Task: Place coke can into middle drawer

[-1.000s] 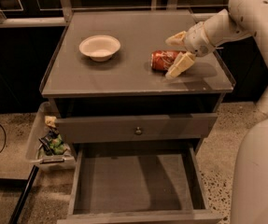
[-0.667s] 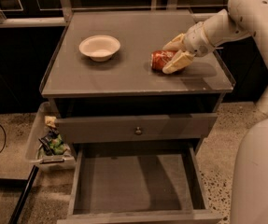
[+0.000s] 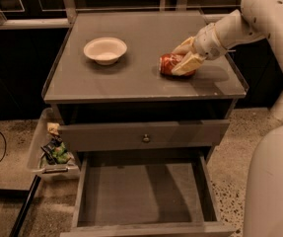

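Cream pincer at red coke can; grey drawer.

The gripper is hanging low over the right half of a grey cabinet top. To the gripper's left as the camera sees it, a white bowl is sitting upright on that same top, well apart from the gripper. Below the gripper and a little left, a closed drawer front is facing the camera, showing a small round metal knob at its middle. Far down and left of the gripper, a clear plastic bin is resting on the speckled floor beside the cabinet, holding a jumble of small greenish and yellowish items. Further left, a dark cable is curving across the floor.
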You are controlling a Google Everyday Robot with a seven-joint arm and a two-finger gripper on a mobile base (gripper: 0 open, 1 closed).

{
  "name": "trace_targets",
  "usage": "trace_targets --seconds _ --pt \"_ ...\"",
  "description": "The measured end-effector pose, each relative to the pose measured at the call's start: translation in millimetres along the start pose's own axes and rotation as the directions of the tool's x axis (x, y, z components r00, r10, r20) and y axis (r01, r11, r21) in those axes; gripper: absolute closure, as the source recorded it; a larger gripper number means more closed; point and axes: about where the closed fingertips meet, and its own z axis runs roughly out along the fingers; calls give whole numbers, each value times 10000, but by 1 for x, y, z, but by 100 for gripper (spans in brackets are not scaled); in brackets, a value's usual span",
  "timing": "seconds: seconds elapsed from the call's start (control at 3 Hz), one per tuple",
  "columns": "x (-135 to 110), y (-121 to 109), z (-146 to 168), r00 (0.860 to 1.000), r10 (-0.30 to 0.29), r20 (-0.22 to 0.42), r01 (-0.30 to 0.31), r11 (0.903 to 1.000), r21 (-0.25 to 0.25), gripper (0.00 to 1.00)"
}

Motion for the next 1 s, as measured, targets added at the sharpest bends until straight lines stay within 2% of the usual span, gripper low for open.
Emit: trace_targets --seconds 0.33,0.67,1.0 --pt "-4 4 3 9998 -119 144 119 9999 -9 100" --pt "-9 21 -7 9988 -329 360 325 9994 105 100" --pt "-16 47 -31 9958 -717 560 697 9968 380 100"
